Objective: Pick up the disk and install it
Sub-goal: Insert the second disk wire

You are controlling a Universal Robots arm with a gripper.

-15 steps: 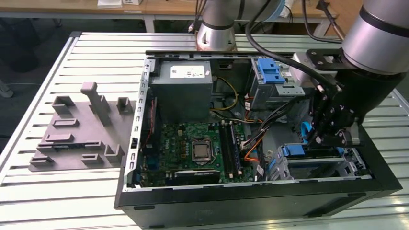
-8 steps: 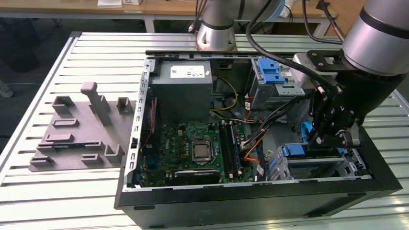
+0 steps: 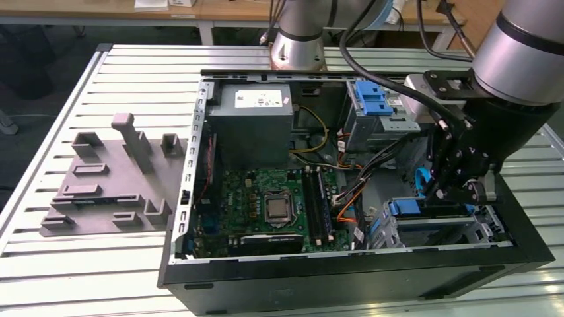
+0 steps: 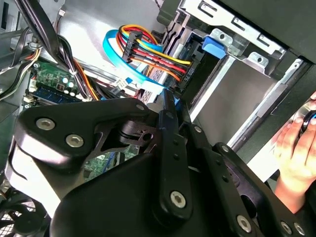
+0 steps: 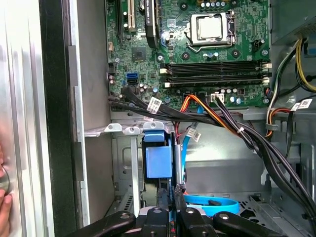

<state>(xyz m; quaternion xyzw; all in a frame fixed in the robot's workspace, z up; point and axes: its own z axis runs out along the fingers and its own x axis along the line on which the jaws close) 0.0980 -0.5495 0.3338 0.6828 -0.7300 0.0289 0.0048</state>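
Item: gripper [image 5: 171, 211], low inside the open computer case [image 3: 352, 274], at the drive cage [image 5: 129, 148] end, away from the motherboard [image 5: 197, 54]. State: fingers [image 5: 162, 207] drawn almost together, with only a thin blue strip showing in the slit between them. I read that as a pinch on the blue carrier frame of the disk [image 5: 159, 160], not a bare closure. Item: the disk. In the first wrist view it stands on edge directly ahead of the fingertips. Its blue frame runs as one line from the pinch out to a broader blue end block, which sits against the cage's silver cross-bracket. Long axis: straight away from the gripper toward the motherboard, in line with the finger slit, so I judge any travel to be along that line. The silver body and label are hidden from me, and I cannot tell how deep it sits. Adjacent: a flat blue data cable [image 5: 212, 203] just beside the fingers, and a black wire bundle [image 5: 247, 138] beyond it. Also noted: a person's hand [image 4: 296, 143] outside the case wall, well apart from the gripper.
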